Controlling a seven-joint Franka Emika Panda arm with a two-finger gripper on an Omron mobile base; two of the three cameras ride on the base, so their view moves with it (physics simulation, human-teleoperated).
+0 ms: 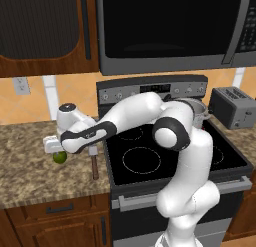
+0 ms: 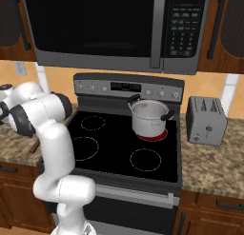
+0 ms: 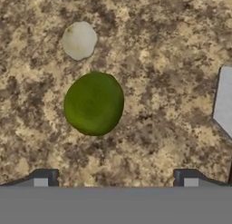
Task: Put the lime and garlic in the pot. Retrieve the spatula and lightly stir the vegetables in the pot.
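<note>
Nothing was yet completed. The lime and garlic lay on the counter beneath the gripper, jaws wide and empty. The pot sat on the stove; the spatula was untouched.

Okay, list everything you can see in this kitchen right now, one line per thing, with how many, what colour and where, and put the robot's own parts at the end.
Round green lime: one, bright green, on the speckled stone counter under the hand.
Pale garlic bulb: one, off-white, on the counter beside the lime, apart from it.
Wooden-handled spatula: one, grey blade, brown handle, on the counter by the stove's left edge.
Small metal pot: one, silver, on the stove's glowing rear burner.
Black glass-top stove: one, between the counters.
Grey boxy toaster: one, on the counter right of the stove.
Black microwave: one, above the stove.
Hand: one, white, open above the lime.
</note>
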